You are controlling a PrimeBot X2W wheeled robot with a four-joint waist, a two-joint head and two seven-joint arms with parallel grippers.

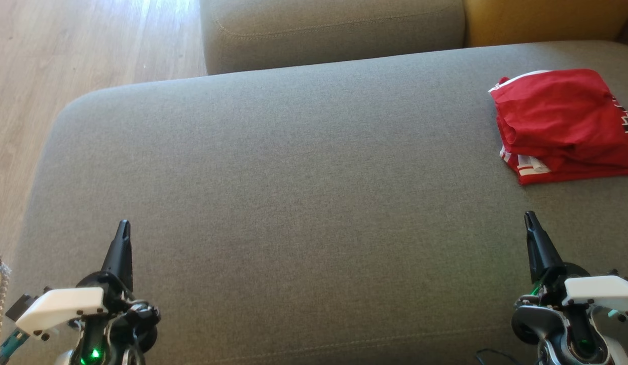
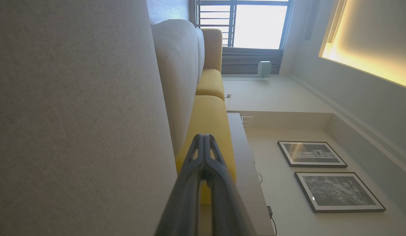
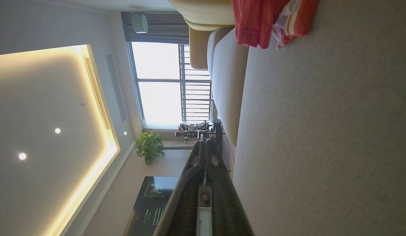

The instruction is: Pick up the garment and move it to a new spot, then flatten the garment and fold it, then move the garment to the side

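At the near edge of the broad grey fabric sofa seat, the left gripper hovers by the near left corner. Its two long dark fingers are pressed together with nothing between them. The right gripper sits by the near right side, its fingers likewise together and empty. Both point towards the far edge, and the wide middle of the seat between them is bare fabric.

Farther on, the red garment with white trim lies on the right side of the seat, closer to the far edge than the near one. It is well apart from the right gripper and runs off the right of the head view. It is a compact, roughly rectangular stack of several layers. The top face is fairly smooth and the layer edges sit a little uneven along the near side. A white striped band shows at the stack's near left corner and a dark print at its right. It looks soft and thin, and no sleeve hangs loose.

Beyond the far edge are a grey back cushion, a mustard yellow cushion to its right and pale wooden floor to the left.

Judging from this, the folding is done and the garment is already set aside. Little or nothing seems left of the task.
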